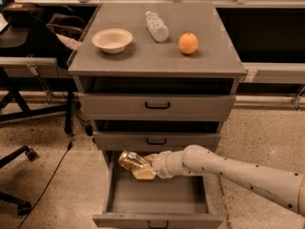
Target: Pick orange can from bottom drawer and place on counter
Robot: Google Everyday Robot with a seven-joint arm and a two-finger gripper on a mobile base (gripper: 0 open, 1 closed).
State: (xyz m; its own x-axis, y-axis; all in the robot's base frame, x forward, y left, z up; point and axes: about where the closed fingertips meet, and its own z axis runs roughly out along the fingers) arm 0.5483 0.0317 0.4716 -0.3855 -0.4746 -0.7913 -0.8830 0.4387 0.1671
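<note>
In the camera view (the only one), the gripper [139,166] is raised over the open bottom drawer [157,220], toward its rear left. The arm [228,171] reaches in from the right.

The jaws are closed narrowly on the orange can [129,160]. One pale finger shows beneath the can and one above it. The can lies tilted between them, with its silver end pointing up and to the left, beyond the fingertips. It looks clear of the drawer floor, though the gap is hard to judge.

Directly above the jaws, and close, is the front of the middle drawer [157,140]. The top drawer [157,106] is higher again. The counter [143,56] is well above both.

On the counter are three things:
- a bowl [112,39], up and to the left of the jaws
- a plastic bottle [157,26] on its side, nearly straight above them
- an orange fruit [188,43], up and to the right

Several things could go wrong from here:
- A straight lift would probably knock the can against the middle drawer's lower edge, so the jaws likely need to draw outward first.
- The grip looks to be nearer one end of the slanted can (smooth metal), so a bump could twist it loose and drop it back into the drawer.
- Up top, a careless approach could nudge the bottle and set it rolling, or clip the fruit.
</note>
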